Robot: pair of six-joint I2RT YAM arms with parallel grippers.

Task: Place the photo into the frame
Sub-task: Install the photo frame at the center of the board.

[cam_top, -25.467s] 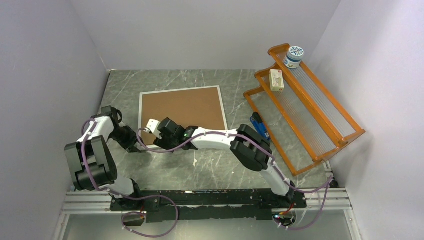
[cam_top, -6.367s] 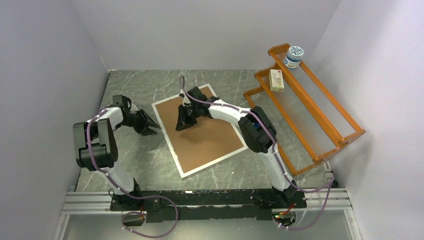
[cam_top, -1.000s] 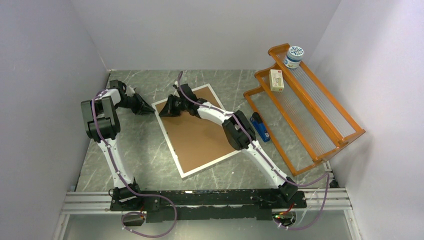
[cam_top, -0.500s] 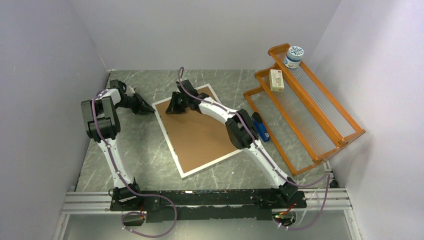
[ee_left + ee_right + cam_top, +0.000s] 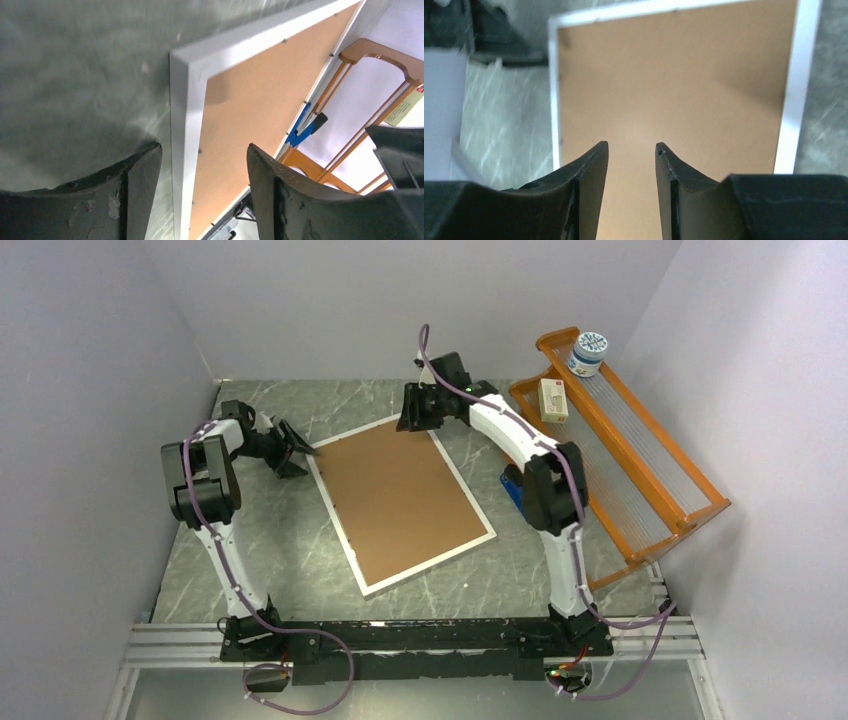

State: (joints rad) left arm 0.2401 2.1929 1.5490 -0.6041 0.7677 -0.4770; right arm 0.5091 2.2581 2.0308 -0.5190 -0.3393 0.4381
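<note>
Frame [image 5: 185, 125] lies back up; left pincer [image 5: 204, 155] at its corner and right pincer [image 5: 631, 147] both parted, empty.

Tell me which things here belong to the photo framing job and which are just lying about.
Job: frame, lying face down; left gripper; right gripper; photo, not in view.
Lying about: orange rack, jar, small box, blue tool.

The frame [image 5: 430, 564], a large rectangle with a thin white rim, lies flat and face down at the centre of the grey marbled desk [image 5: 290, 550], skewed, brown backing board [image 5: 400, 500] uppermost.
</note>
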